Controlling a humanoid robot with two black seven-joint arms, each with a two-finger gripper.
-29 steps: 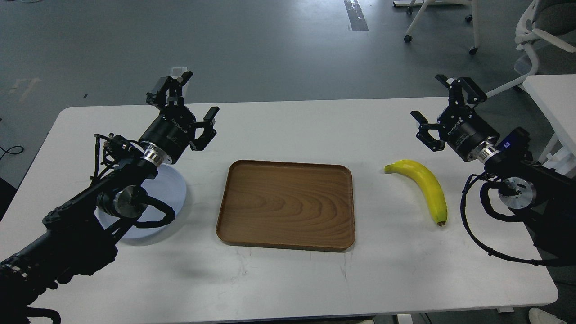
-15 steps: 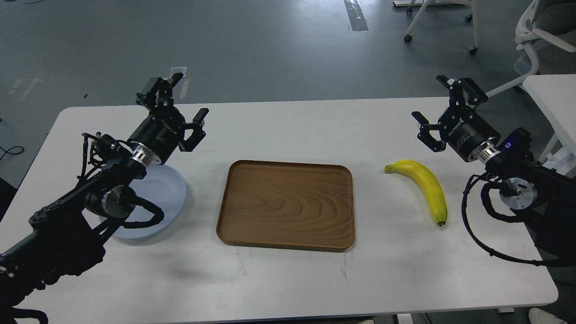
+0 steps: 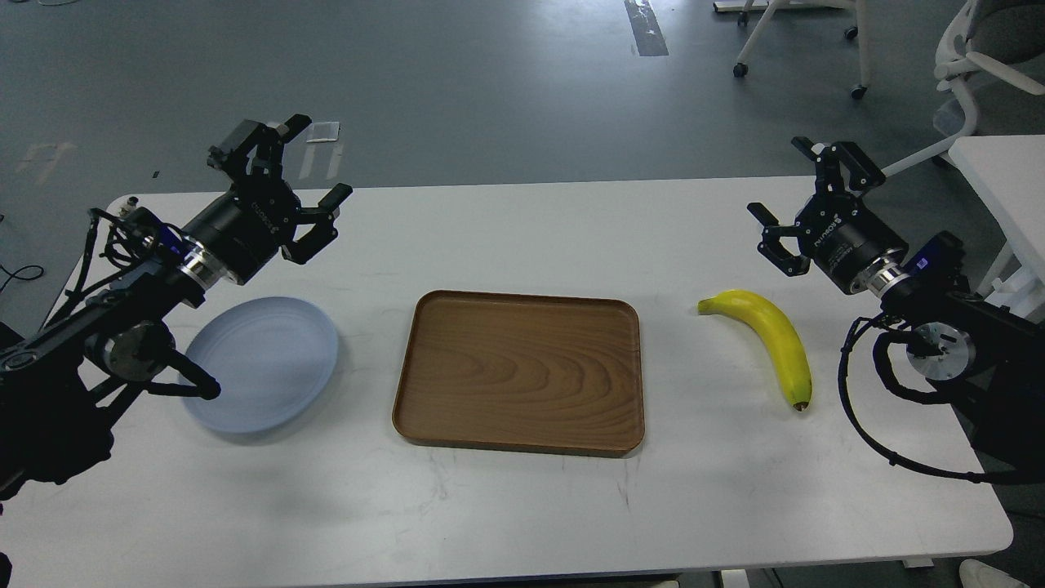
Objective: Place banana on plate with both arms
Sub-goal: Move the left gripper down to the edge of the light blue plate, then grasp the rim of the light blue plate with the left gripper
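Observation:
The yellow banana (image 3: 771, 335) lies on the white table at the right, stem end toward the tray, dark end toward me. The pale blue-grey plate (image 3: 269, 359) lies at the left, empty, with its left edge behind my left arm. My left gripper (image 3: 286, 175) is open and empty, raised above the table behind the plate. My right gripper (image 3: 804, 192) is open and empty, raised above the table behind and to the right of the banana.
A brown wood-grain tray (image 3: 520, 371) lies empty in the middle between plate and banana. The white table (image 3: 531, 506) ends close behind both grippers. Office chairs (image 3: 971, 57) and a second white table (image 3: 1004, 180) stand at the back right.

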